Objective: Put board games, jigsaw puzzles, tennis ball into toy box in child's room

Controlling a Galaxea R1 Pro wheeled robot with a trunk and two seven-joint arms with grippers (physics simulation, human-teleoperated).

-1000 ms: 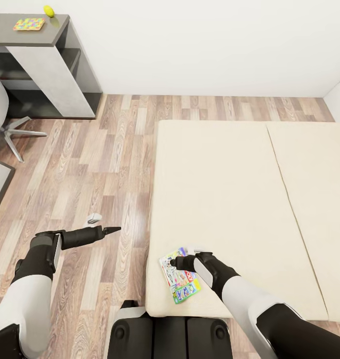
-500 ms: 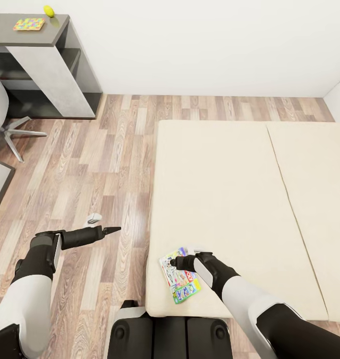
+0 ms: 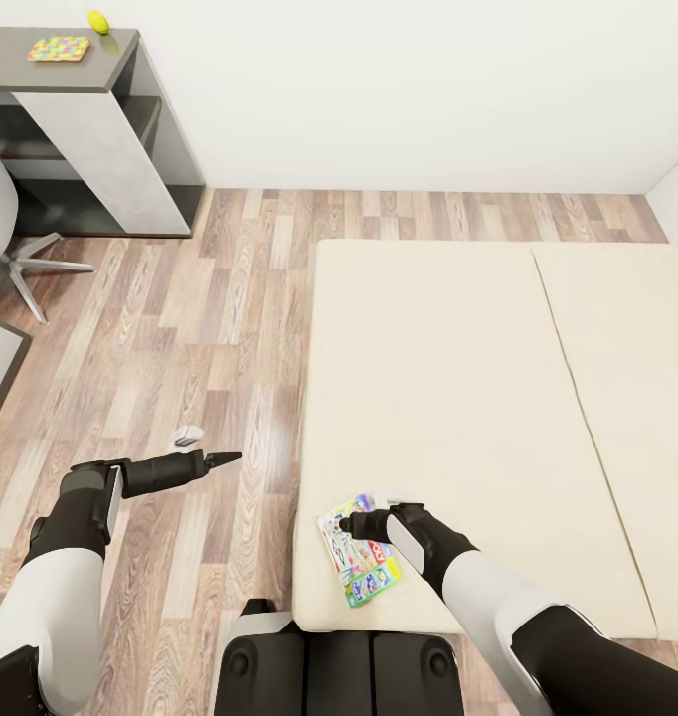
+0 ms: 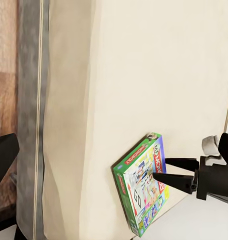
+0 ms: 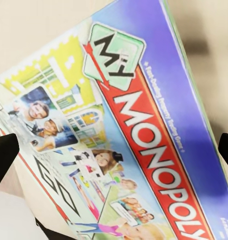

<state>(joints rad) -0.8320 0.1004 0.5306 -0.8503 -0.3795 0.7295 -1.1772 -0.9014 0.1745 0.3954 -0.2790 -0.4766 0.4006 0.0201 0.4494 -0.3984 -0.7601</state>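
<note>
A green-blue "Monopoly" board game [image 3: 361, 559] lies flat on the near left corner of the beige bed [image 3: 458, 378]. My right gripper [image 3: 346, 524] hovers close over the box, open. In the right wrist view its dark fingertips [image 5: 3, 155] sit wide apart, with the lid [image 5: 124, 135] between them. The left wrist view shows the box [image 4: 141, 190] and the right gripper [image 4: 161, 170] from the side. My left gripper [image 3: 228, 457] hangs open over the floor beside the bed, holding nothing. On the far dark desk [image 3: 115, 60] lie a jigsaw puzzle [image 3: 58, 47] and a yellow tennis ball [image 3: 98, 21].
A wood-plank floor [image 3: 210, 318] runs between the bed and the desk. A swivel chair [image 3: 11, 249] stands at the left by the desk. A small grey object [image 3: 188, 435] lies on the floor near my left gripper. A white wall closes the far side.
</note>
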